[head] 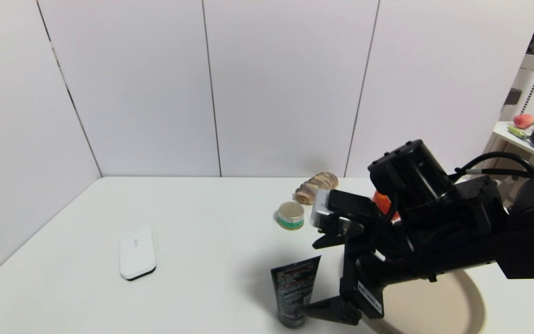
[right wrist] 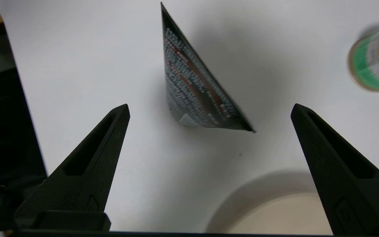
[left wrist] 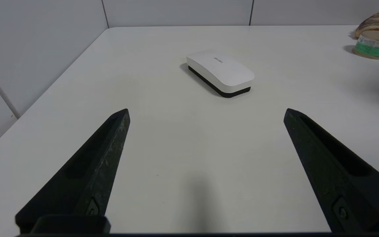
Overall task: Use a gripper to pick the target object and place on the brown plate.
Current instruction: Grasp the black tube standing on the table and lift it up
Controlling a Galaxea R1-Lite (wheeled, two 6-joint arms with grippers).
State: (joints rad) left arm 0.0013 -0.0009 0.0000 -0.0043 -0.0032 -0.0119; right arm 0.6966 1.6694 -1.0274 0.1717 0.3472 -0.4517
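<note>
White wall panels back the white table (head: 202, 222) where we work. Our right pincer (head: 327, 278) hangs low over the near part of the table, its two black fingers spread wide and holding nothing. The tube (head: 294, 285) stands on its cap just to the left of that pincer in the head view, crimped end up, not touched by either finger. From the right wrist, the tube (right wrist: 196, 89) shows ahead of and between the parted fingers (right wrist: 87, 164), leaning, its white and red print facing the camera.

The plate (head: 448, 306) lies at the near right corner, largely under our right arm, just beside the tube; its rim (right wrist: 275, 210) also curves into the right wrist view. It holds nothing that we can see.

Farther back sit a green-sided tin (head: 290, 215) and, behind it, a striped shell-like object (head: 315, 187). An orange thing (head: 382, 202) peeks out behind the arm. A white eraser (head: 137, 252) with a black base lies well apart on the left.

Our left pincer (left wrist: 206, 115) rests released near the table's front edge, its fingers wide apart, facing the eraser (left wrist: 220, 72).
</note>
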